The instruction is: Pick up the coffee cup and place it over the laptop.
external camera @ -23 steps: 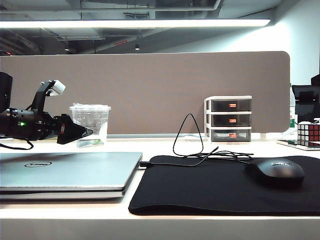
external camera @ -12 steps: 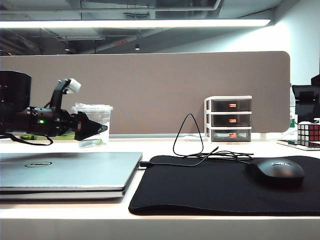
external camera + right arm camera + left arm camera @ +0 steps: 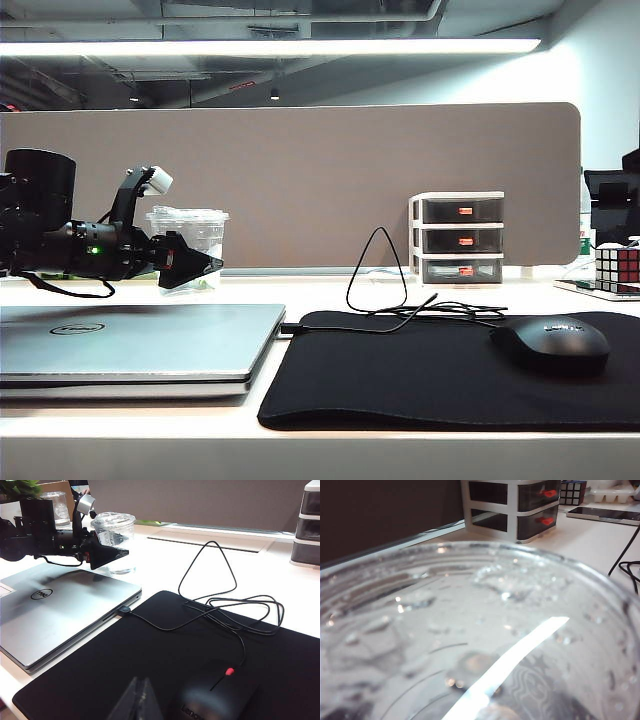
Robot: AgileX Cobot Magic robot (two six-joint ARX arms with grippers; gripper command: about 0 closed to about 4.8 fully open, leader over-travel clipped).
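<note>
Left gripper (image 3: 195, 262) reaches level from the left, jaws spread wide, at the coffee cup (image 3: 187, 245); contact cannot be confirmed. Cup stands upright on the bench (image 3: 330, 295), long axis vertical, filling the left wrist view, just behind the laptop (image 3: 130, 345), which lies below and nearer the camera. Right gripper (image 3: 137, 702) hangs far off above the mouse pad (image 3: 150, 665), its fingertips apparently together. Left arm is clearly nearer.

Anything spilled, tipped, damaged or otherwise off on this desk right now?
Nothing stands out. The coffee cup stands upright with its lid on, beyond the closed laptop. The open left gripper is at the cup. The mouse cable loops loosely. The right gripper idles over the mouse pad.
</note>
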